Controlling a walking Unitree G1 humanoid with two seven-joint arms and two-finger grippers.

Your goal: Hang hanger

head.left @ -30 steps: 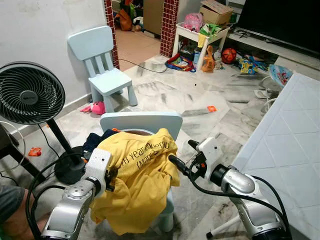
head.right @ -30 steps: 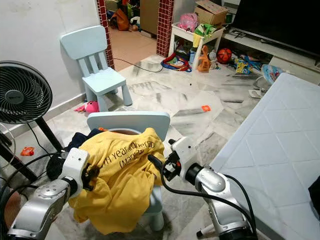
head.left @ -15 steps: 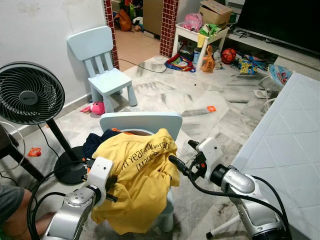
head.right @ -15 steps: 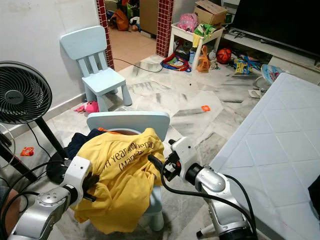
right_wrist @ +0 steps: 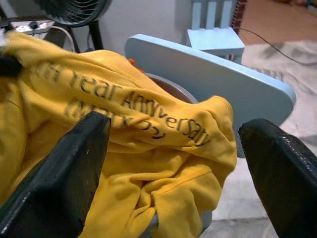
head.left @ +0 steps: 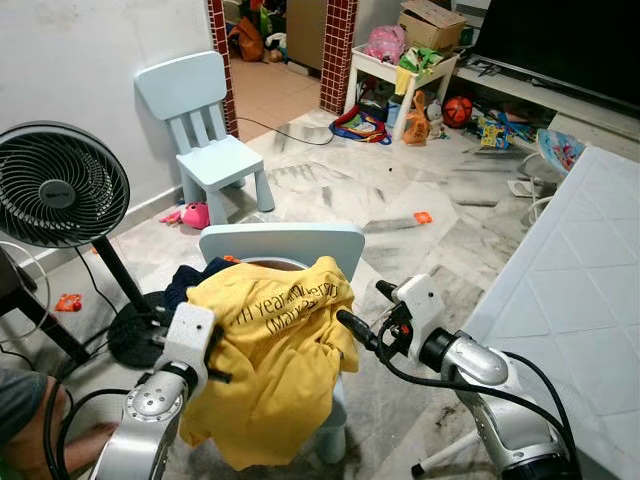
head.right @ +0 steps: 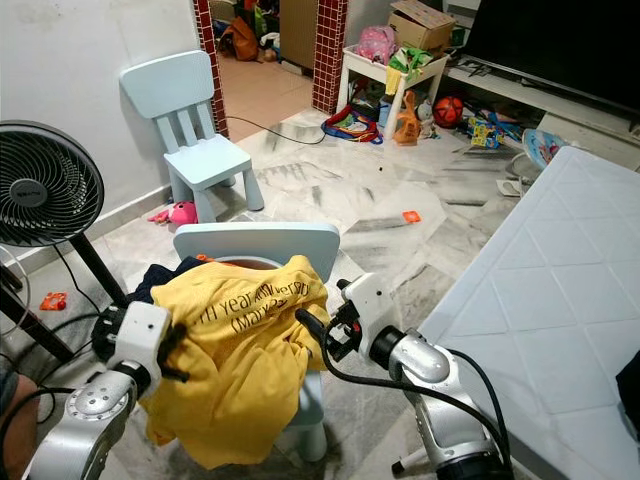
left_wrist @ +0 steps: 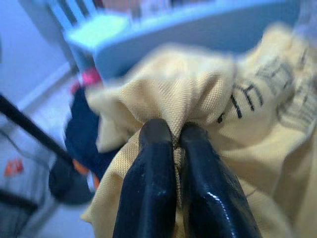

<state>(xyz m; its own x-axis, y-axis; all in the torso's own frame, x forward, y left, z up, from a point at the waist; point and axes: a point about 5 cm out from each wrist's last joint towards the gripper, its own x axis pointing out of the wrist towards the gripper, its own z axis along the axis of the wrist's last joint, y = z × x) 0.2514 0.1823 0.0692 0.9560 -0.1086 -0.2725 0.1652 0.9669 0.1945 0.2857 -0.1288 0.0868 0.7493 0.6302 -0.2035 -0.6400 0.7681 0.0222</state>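
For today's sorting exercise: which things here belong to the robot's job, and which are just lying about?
In the job:
yellow shirt
near chair under it
left gripper, pinching the shirt
right gripper, open beside it

Lying about:
fan
far chair
orange ball
toy shelf

Yellow shirt (head.left: pixel 275 350) hides chair seat; dark cloth (head.left: pixel 190 280) mostly covered.

I see my left gripper (left_wrist: pixel 176 141) with its two glossy black fingers (left_wrist: pixel 151 188) pressed together on a bunched fold of the yellow woven cotton shirt (left_wrist: pixel 198 99), whose dark printed lettering runs off to one side. Beyond the pinch lies the blurred pale blue chair back (left_wrist: pixel 198 29), with a dark navy garment (left_wrist: pixel 81 134) beside the shirt.
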